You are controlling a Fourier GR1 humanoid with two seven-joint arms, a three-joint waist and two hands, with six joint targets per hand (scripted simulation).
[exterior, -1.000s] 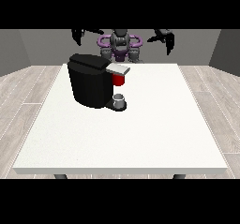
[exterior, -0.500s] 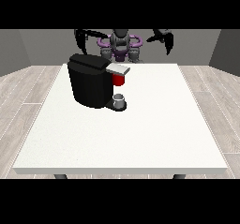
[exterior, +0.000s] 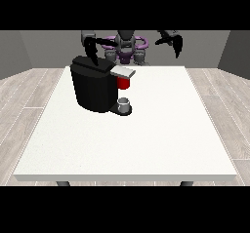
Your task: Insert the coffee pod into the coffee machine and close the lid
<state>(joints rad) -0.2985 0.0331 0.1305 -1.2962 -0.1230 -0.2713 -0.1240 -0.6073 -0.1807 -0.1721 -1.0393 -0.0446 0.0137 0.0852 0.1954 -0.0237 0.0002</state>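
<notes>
Front view: the hand at the view's left (exterior: 91, 51) has dropped to just above the back edge of the black coffee machine (exterior: 95, 88); I cannot tell its finger state. A grey cup sits at the machine's base, untouched. The hand at the view's right (exterior: 176, 44) hangs raised, fingers pointing down, relaxed.

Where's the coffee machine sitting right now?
The black coffee machine stands on the white table, left of middle in the front view, just below the hand at the view's left.
</notes>
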